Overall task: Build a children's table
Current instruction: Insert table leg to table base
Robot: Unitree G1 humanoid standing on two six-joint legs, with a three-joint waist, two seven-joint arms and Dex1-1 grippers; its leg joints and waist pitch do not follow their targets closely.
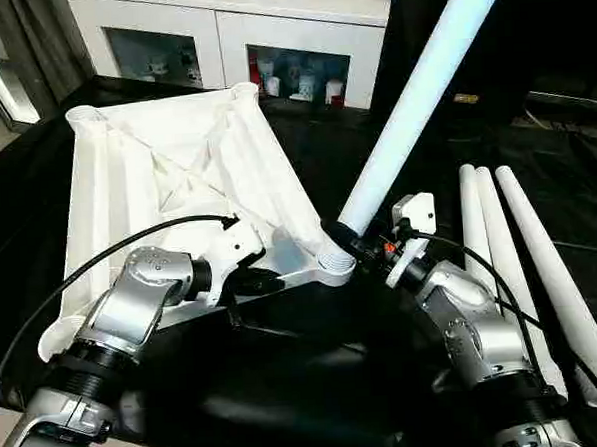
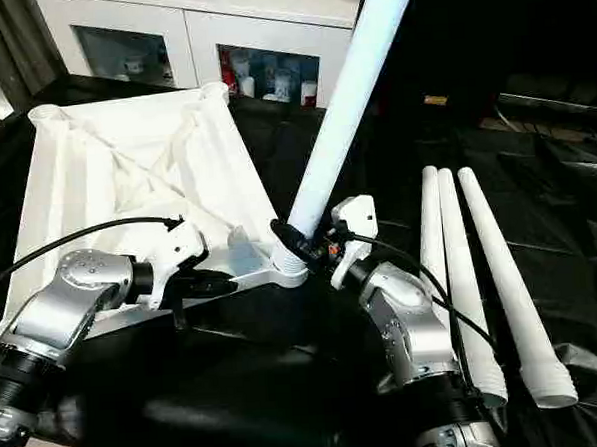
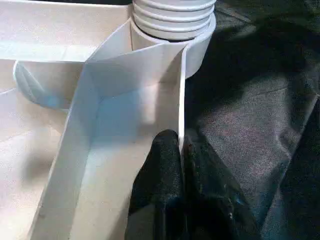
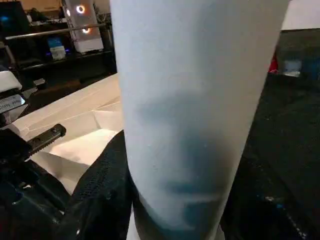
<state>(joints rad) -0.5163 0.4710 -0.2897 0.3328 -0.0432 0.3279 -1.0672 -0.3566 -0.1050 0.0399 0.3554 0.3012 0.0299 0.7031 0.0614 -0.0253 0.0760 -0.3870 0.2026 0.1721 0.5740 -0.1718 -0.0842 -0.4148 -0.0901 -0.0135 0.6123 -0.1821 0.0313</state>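
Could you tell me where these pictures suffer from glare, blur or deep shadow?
Left eye view: the upright white tapered tube leg glares bluish-white near its top, and the black cloth in front sinks into shadow. Right wrist view: the same leg is soft and out of focus. Left wrist view: the white plastic tabletop rim is crisp, with grey shading.

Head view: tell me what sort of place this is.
Probably an indoor lab or demo room, furnished like a home: a white cabinet with glass-fronted shelves of small items, a black-covered work surface, and lit electronics on shelving behind.
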